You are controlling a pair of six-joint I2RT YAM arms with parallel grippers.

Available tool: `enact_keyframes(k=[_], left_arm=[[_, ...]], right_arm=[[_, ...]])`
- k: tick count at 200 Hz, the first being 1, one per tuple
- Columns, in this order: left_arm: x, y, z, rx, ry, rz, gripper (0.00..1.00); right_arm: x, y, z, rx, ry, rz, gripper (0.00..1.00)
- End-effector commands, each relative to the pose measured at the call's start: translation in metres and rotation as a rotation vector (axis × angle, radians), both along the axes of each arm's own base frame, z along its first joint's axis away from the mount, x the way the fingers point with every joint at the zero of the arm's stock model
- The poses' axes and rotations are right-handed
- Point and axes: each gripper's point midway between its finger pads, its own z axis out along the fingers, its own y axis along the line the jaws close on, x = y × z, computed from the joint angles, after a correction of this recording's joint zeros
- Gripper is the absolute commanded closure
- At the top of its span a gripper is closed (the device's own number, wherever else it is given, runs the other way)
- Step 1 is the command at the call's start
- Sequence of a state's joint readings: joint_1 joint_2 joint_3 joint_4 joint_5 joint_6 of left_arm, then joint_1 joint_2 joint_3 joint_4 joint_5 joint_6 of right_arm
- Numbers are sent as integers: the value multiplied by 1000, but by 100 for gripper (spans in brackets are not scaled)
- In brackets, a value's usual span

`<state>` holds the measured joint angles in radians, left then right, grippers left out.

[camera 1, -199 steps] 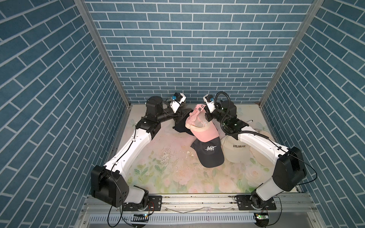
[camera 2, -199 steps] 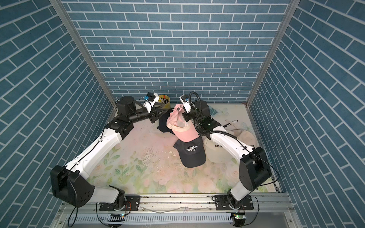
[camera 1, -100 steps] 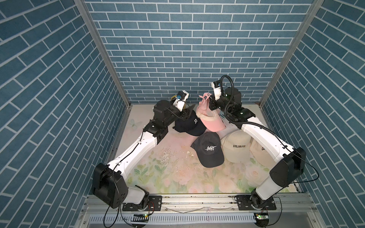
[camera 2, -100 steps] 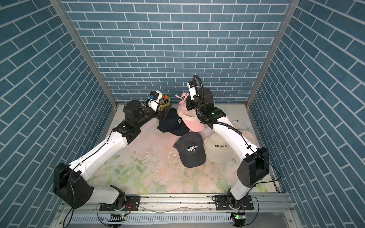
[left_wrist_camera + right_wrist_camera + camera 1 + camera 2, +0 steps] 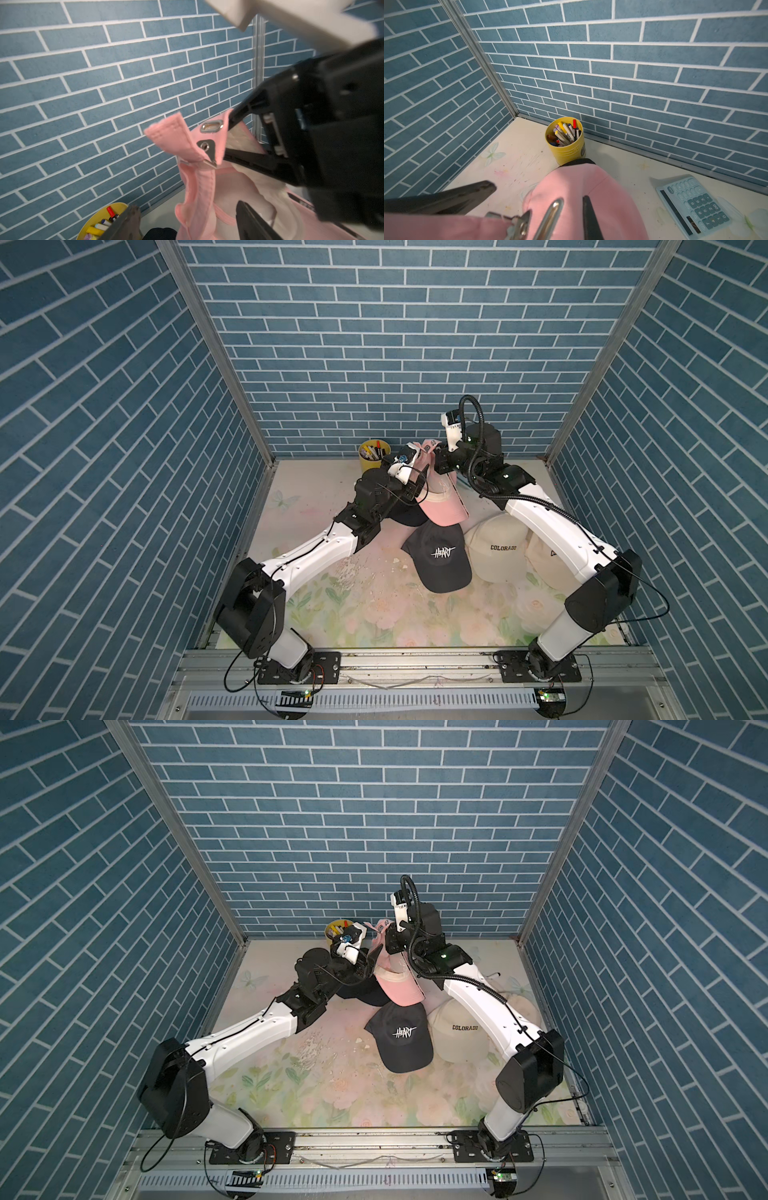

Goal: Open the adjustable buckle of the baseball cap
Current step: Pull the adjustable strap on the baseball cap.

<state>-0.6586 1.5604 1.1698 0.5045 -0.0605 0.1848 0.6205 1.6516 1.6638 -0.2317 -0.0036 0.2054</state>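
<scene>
Jaws of the right gripper were clenched on the back edge of the pink baseball cap, just beside its oval metal eyelet, and held it lifted above the floral table. Jaws of the left gripper stood released and wide apart. Both arms reached from the near rail toward 12 o'clock and met over the far middle of the table. The right wrist was the higher one, and the left arm came in from 7 o'clock.

The pink strap hung between the left fingers, with no clear contact. The metal buckle sat beyond them, just beside the right fingertips. I could not tell whether its clasp was open. In both top views the cap hung at 12 o'clock from the black HEART cap, with the yellow pen cup at its 10 o'clock.
</scene>
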Motion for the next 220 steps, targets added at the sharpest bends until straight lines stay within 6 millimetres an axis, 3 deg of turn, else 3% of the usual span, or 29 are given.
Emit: enact_keyframes(k=[1, 32, 47, 79, 124, 133, 143, 173, 190, 220], left_arm=[[16, -4, 17, -26, -31, 36, 24], [22, -6, 12, -72, -15, 11, 30], [22, -8, 15, -91, -23, 2, 37], [19, -3, 19, -91, -24, 11, 58], [17, 5, 21, -83, -21, 9, 100], [17, 5, 23, -84, -21, 3, 100], [15, 5, 26, -87, -23, -10, 100], [10, 2, 35, -100, -22, -42, 100], [8, 0, 41, -108, -18, -62, 100], [3, -3, 52, -129, -29, -95, 100]], right_arm=[[-8, -2, 24, 78, -3, -14, 100], [-11, -2, 26, 87, 1, -19, 100], [-12, -2, 24, 86, 5, -16, 100], [-13, -6, 20, 84, -7, -28, 100], [-19, -1, 15, 68, -49, 28, 100], [-21, 1, 14, 52, -62, 53, 100], [-25, 5, 13, 24, -85, 91, 94], [-31, 6, 10, -72, -204, 134, 64], [-38, 11, 14, -127, -266, 167, 60], [-34, 13, 12, -193, -289, 155, 60]])
